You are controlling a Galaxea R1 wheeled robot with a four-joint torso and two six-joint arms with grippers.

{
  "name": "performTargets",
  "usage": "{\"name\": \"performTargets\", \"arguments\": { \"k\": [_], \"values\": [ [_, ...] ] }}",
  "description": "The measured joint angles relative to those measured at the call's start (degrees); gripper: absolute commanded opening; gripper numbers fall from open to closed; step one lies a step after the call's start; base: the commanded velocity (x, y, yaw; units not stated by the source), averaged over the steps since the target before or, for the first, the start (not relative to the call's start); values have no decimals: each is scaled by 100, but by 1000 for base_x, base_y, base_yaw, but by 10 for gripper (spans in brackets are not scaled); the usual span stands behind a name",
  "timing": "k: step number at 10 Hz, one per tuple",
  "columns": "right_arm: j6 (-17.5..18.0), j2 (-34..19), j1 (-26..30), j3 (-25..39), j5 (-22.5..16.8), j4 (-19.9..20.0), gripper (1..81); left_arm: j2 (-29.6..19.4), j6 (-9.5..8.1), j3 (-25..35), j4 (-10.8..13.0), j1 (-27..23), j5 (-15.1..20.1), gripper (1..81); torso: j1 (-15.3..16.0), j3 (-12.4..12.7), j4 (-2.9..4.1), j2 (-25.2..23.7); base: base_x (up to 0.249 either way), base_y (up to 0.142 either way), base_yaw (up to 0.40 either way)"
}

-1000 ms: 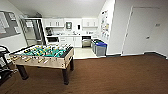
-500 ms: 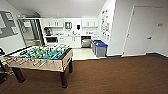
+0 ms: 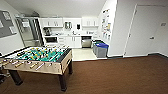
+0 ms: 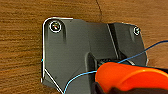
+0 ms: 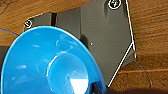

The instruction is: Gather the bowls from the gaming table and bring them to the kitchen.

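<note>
— Carpet ahead, brown; kitchen (image 3: 72,35) beyond, foosball table (image 3: 37,58) near my left.
— Bowls?
— Blue bowl (image 5: 47,65) at my right wrist, orange one (image 4: 130,76) at my left. Whether either hand grips, I cannot tell.

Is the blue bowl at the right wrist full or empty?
Empty: the blue bowl shows its bare, shiny inside, with nothing lying in it.

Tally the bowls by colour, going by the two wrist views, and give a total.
Blue bowl: 1
Orange bowl: 1
Total: 2
</note>
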Motion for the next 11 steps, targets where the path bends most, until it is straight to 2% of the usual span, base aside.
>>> {"name": "performTargets", "arguments": {
  "k": [11],
  "values": [
    [-2,20,-15,0,15,0,10,2,0,1,0,-16,-38,10,-2,0,0,0,226,0,0]
  ]
}}
